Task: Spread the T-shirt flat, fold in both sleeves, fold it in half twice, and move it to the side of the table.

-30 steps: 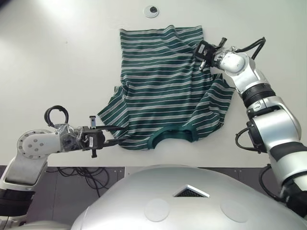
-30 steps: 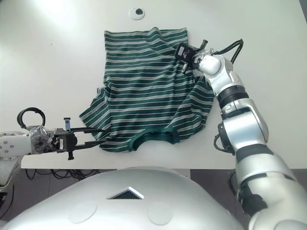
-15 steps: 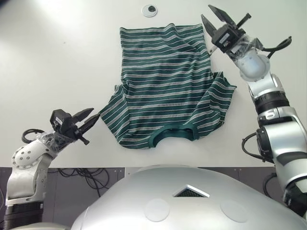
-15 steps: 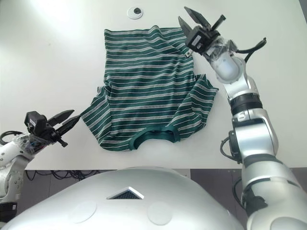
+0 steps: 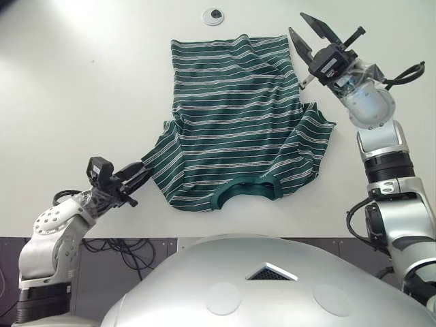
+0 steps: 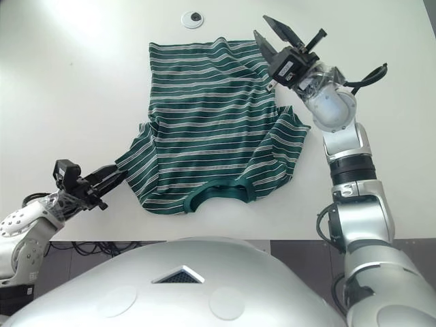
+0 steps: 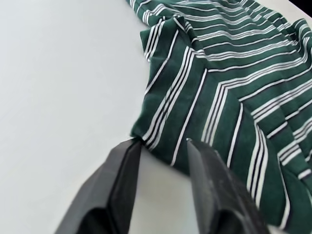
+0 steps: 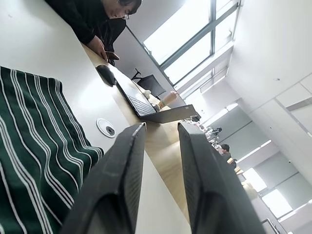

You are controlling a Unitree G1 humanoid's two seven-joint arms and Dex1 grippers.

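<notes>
The green T-shirt (image 5: 231, 116) with white stripes lies on the white table (image 5: 82, 82), collar toward me and hem at the far side, still wrinkled. Its left sleeve (image 7: 204, 97) juts out to the left; the right sleeve is bunched against the body. My left gripper (image 5: 139, 176) is low at the table's near left, open, its fingertips just at the tip of that left sleeve with the cloth edge at the mouth of the gap. My right gripper (image 5: 298, 23) is raised above the far right corner of the hem, open and holding nothing.
A round cable grommet (image 5: 214, 15) sits in the table just beyond the hem. The table's front edge (image 5: 320, 236) runs close under the collar. Bare tabletop stretches left and right of the shirt. A laptop (image 8: 146, 107) stands far off on a separate wooden desk.
The right gripper let go of the shirt's right side and rose. The left gripper left the near shoulder, swung out left, then came back in to the left sleeve tip.
</notes>
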